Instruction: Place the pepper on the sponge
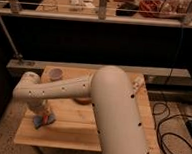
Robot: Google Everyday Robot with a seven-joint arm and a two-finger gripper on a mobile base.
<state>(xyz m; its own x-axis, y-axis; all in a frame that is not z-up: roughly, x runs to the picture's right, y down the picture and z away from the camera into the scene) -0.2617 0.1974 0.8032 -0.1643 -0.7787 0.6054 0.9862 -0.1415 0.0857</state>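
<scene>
The light-blue sponge (38, 122) lies near the front left of the wooden table (75, 127). The orange-red pepper (48, 119) rests on top of it, with blue showing on both sides. My gripper (40, 111) hangs straight down at the end of the white arm (63, 89), directly over the sponge and pepper, and hides part of both.
A dark red round plate (82, 99) sits mid-table, mostly covered by the arm. A small pale bowl (55, 74) stands at the back left and a small white object (137, 85) at the back right. Cables (173, 132) lie on the floor to the right.
</scene>
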